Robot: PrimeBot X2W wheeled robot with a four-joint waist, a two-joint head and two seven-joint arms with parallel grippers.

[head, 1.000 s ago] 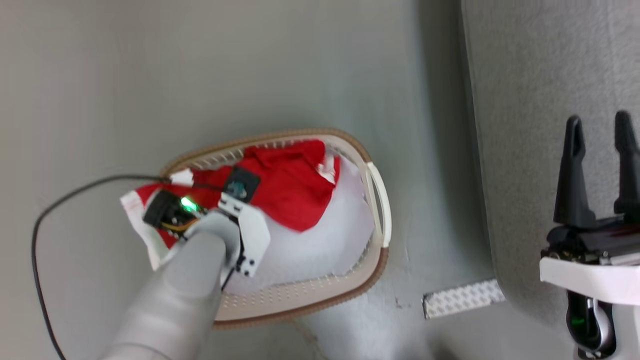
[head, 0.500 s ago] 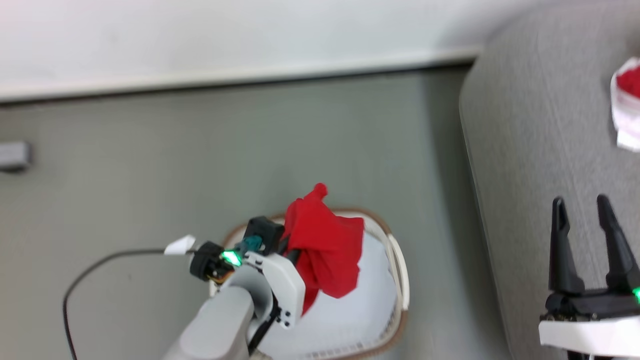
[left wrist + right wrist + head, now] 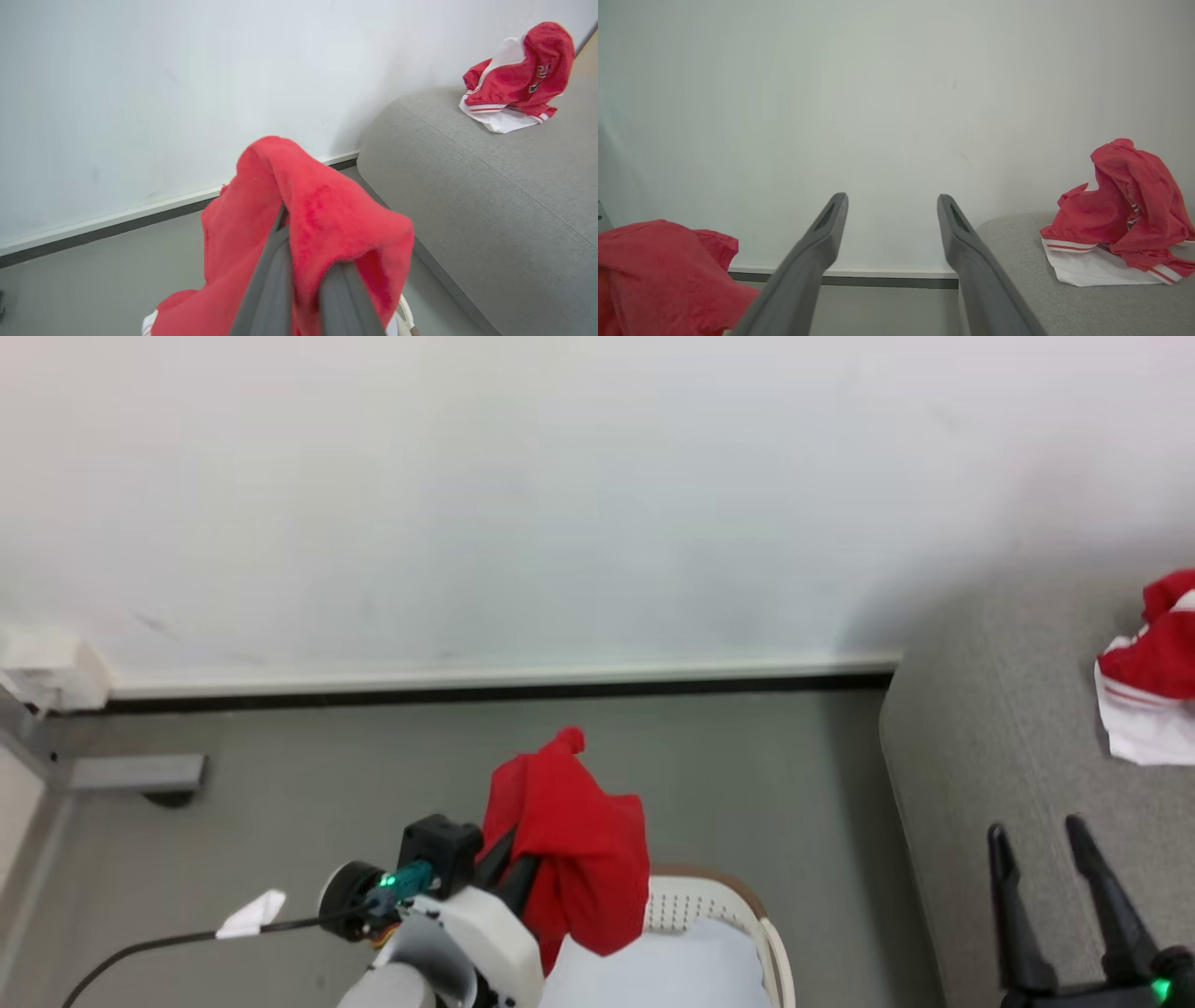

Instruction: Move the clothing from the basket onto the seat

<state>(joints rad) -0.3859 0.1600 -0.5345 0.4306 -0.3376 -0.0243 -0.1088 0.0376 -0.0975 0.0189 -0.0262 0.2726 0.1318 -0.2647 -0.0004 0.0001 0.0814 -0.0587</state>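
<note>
Holding a red garment (image 3: 571, 845) up, the left gripper (image 3: 513, 868) sits above the basket (image 3: 714, 905) in head view. Its fingers are pinched together into the cloth, which drapes over them and hangs clear of the rim, raised high so it won't snag on the basket wall, I judge. The basket is at the bottom edge on the grey floor (image 3: 280, 803), near the seat (image 3: 1008, 728). There is a pale white mass inside it; can't tell if that's more clothing or the basket bottom. A second garment (image 3: 1153, 681) lies crumpled on the seat far right, well apart from the held one. The right gripper (image 3: 1036, 828) is at lower right over the seat, fingers apart and empty, looks to be rising and coming in toward the held garment.

Left wrist view: the two dark fingers converge to a tight pinch with red cloth folded over the tips and falling down both sides. It's a bunched fold, so the hold is likely secure but floppy. The seat and second garment are at upper right, the wall (image 3: 467, 523) behind.

Right wrist view: its own fingers are spread wide with nothing between them. The held garment is at lower left, the second garment on the seat at right. My read: one piece is delivered and this one is mid-carry, so next the right gripper needs to come over and close on it as the left lets go
</note>
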